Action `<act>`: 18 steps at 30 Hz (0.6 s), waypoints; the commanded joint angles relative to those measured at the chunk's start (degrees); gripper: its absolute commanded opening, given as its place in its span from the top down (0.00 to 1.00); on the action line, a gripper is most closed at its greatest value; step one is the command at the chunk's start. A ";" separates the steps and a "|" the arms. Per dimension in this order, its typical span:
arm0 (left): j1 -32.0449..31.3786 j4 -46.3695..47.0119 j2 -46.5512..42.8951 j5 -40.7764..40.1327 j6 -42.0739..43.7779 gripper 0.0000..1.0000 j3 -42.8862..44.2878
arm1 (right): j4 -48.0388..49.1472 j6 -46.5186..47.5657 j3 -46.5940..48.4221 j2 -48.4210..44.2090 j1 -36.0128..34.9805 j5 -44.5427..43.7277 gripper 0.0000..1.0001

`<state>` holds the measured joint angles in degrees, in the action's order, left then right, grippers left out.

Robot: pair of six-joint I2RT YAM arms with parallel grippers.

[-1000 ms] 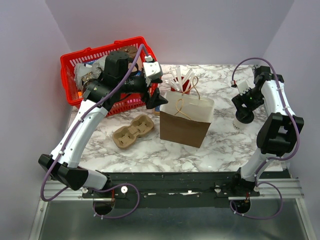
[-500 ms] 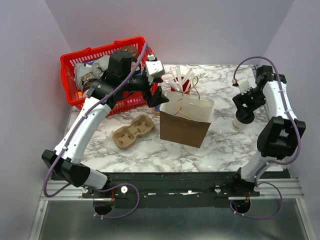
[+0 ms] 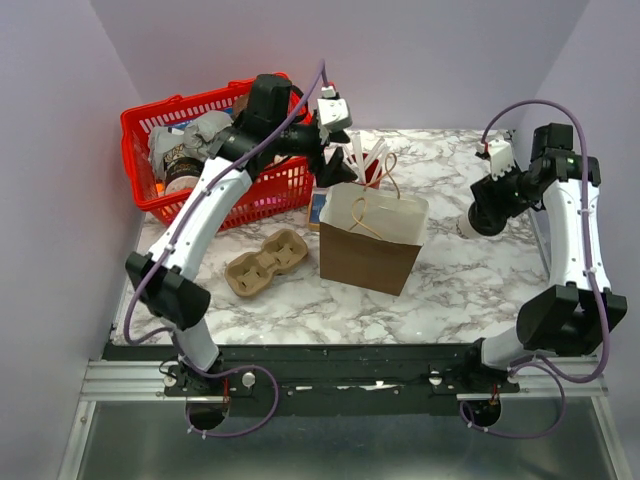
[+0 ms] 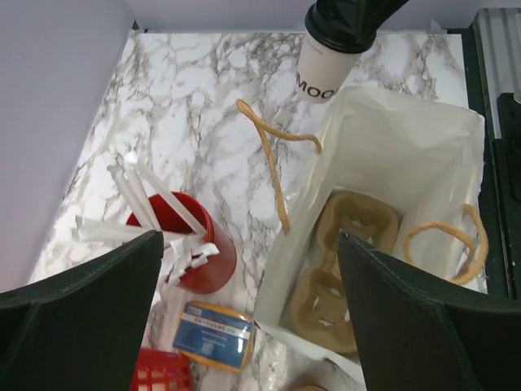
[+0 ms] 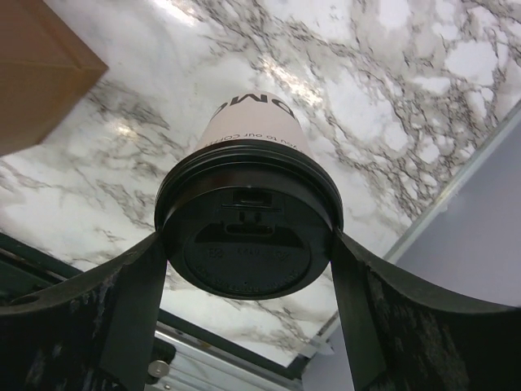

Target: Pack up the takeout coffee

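Bright, even overhead light, soft shadows, mild glare streaks on the marble tabletop, focus crisp.

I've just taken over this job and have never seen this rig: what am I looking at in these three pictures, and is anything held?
These are two robot arms bolted to the near edge of a marble table, each ending in a two-finger gripper. The wide picture looks down from above and behind them; the other two come from a camera on each wrist. On the table stand a brown paper bag, a red basket, a red cup of white plastic cutlery, a pulp cup carrier and a small blue-labelled packet. A second carrier lies inside the bag. The right gripper grips the takeout coffee at its top, lifted and tilted, right of the bag. The left gripper hangs open near the bag and red cup, holding nothing.
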<state>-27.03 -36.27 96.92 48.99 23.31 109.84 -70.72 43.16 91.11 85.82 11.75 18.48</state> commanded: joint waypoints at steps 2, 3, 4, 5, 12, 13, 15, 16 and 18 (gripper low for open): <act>0.31 -15.12 10.90 8.92 11.12 0.09 13.27 | -1.27 -2.64 -0.32 -5.65 0.29 12.00 0.99; 0.31 -20.36 12.40 9.28 12.88 0.09 16.77 | -1.26 -2.38 -0.23 -6.80 0.29 13.41 0.99; 0.31 -22.59 14.67 9.54 16.47 0.10 18.11 | -1.35 -1.94 -0.23 -7.94 0.29 16.30 0.99; 0.31 -24.18 15.74 9.80 17.63 0.11 19.08 | -1.27 -1.15 -0.23 -8.99 0.29 17.37 0.99; 0.40 -29.63 19.79 10.24 23.53 0.18 20.59 | -1.35 -6.50 -0.67 -12.61 0.29 19.32 1.00; 0.31 -29.99 20.06 10.51 23.80 0.20 20.50 | -1.35 -7.03 -0.15 -12.26 0.29 18.18 0.99; 0.31 -31.05 20.76 10.86 24.15 0.26 20.41 | -1.09 -7.82 0.82 -11.82 0.29 17.73 0.99; 0.31 -31.49 21.02 11.12 24.67 0.28 20.41 | -1.18 -7.82 1.34 -11.64 0.29 17.90 0.99; 0.13 -32.37 21.46 11.30 25.29 0.40 20.67 | -1.09 -9.83 3.71 -10.77 0.29 18.08 0.99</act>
<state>-26.96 -64.47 117.36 56.45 44.23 128.60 -70.96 37.30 90.94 73.52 11.75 35.14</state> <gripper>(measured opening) 0.684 0.823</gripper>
